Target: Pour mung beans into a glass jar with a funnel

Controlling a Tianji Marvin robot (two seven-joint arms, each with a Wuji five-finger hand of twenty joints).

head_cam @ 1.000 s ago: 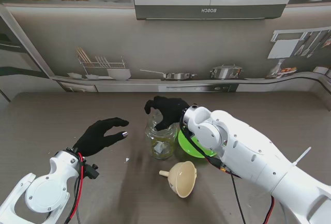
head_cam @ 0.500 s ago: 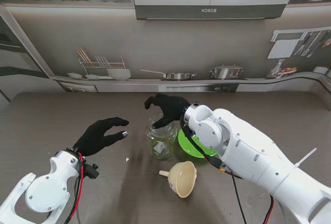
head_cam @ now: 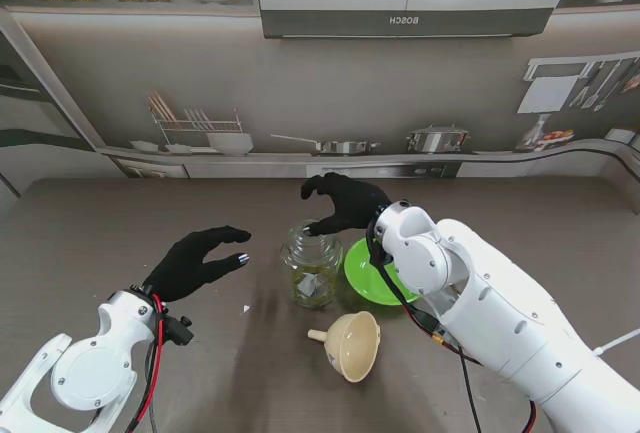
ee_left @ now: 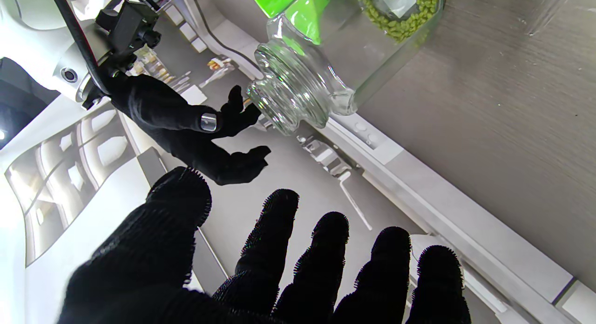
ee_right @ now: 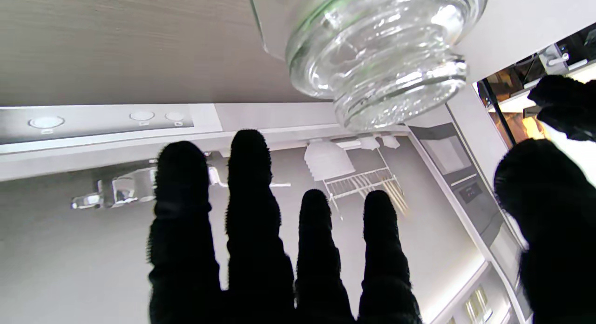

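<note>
1. The right hand hangs just over the mouth of the glass jar, on its far side; its fingers are spread apart and it holds nothing.
2. The left hand floats left of the jar, well apart from it, fingers also apart and empty.
3. The jar stands upright on the table, its long axis vertical and its mouth at the top closed by a glass lid, with mung beans at its bottom.
4. The green bowl sits just right of the jar.
5. The funnel lies on its side nearer to me, its spout pointing left and its wide mouth to the right.
</note>
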